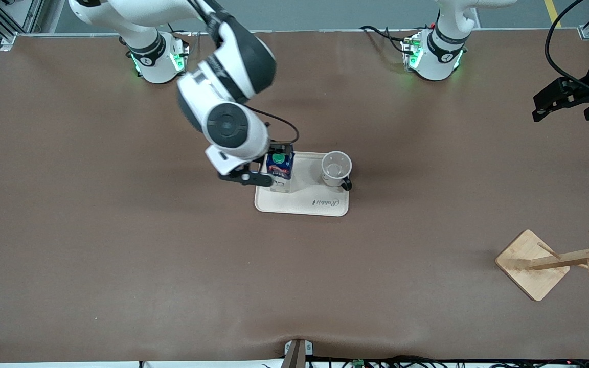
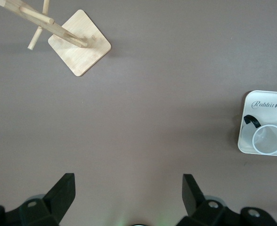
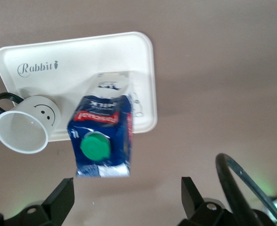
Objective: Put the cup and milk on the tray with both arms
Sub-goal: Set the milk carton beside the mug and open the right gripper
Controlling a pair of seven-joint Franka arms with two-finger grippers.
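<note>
now milk (image 3: 101, 141) upright on tray (image 3: 72, 52), clear of open right end effector (image 3: 124, 200) fingers.

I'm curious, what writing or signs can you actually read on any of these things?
"Rabbit": script on the tray, with a tiny drawing after it.
A smiley face, a sign and no word: on the cup.
The milk carries white lettering on a red band and text on its white part, all too blurred to read.

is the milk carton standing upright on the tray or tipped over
Upright. The milk stands on the tray with its green cap on top, beside the cup. The right gripper is open and clear of it.
</note>
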